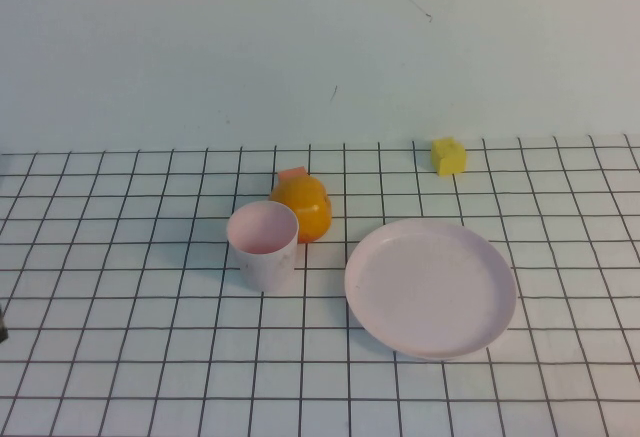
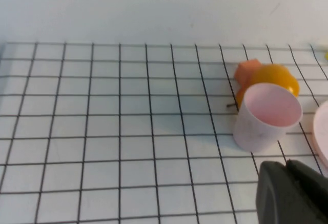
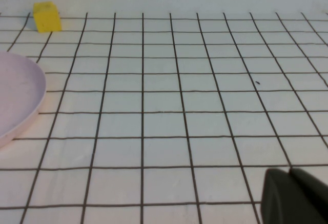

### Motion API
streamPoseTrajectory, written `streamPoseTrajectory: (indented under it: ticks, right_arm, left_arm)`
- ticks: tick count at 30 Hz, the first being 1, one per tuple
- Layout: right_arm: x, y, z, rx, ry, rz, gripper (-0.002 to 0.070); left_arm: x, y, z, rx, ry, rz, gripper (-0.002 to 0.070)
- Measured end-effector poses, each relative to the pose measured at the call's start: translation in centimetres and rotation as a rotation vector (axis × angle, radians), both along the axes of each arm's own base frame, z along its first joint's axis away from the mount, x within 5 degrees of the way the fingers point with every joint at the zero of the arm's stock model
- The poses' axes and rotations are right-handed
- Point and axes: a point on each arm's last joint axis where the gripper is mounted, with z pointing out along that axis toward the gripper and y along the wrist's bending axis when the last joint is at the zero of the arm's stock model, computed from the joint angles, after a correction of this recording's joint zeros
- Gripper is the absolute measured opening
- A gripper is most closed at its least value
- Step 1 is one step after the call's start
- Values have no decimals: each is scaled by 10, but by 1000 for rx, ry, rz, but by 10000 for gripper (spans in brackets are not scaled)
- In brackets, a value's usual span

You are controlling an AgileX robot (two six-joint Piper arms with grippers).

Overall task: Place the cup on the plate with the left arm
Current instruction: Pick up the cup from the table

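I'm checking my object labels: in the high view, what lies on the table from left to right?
Cup → orange toy just behind it → plate → yellow cube, far back. Neither pincer appears in this view.

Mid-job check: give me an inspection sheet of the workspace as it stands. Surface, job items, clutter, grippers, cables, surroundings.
Surface: white table with a black grid; small dark speck in the right wrist view.
Cup: upright, empty, left of the plate, apart from it.
Plate: flat on the table, nothing on it.
Clutter: orange toy right behind the cup; yellow cube further back, beyond the plate.
Left gripper: only a dark part shows at the wrist view's edge, short of the cup, holding nothing.
Right gripper: same, over bare grid, away from the plate.
Cables: nothing seen.
Surroundings: plain pale wall with faint marks.
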Motion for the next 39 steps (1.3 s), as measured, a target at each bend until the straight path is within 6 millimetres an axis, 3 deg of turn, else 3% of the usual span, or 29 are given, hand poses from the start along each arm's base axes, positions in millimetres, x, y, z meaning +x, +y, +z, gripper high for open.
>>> streamPoseTrajectory:
  ticks: [4,7,9,13,16,20,28,39]
  right_arm:
    - [0,0,0,0,0,0,-2]
    - [0,0,0,0,0,0,-2]
    - [0,0,0,0,0,0,-2]
    - [0,0,0,0,0,0,-2]
    - [0,0,0,0,0,0,-2]
    - [0,0,0,0,0,0,-2]
    - [0,0,0,0,0,0,-2]
    - [0,0,0,0,0,0,-2]
  left_arm:
    - [24,-5,10,-6,117,-48,2]
    - [46,-10,15,4,188,-97,57]
    - [64,-14,17,-11,227,-135,144]
    - [100,-25,18,-54,281,-231,391]
    - [131,-33,15,-72,326,-305,500]
    - [165,-46,9,-48,380,-369,521]
    - [218,-95,-10,115,480,-412,523]
    - [281,-115,-64,183,607,-377,523]
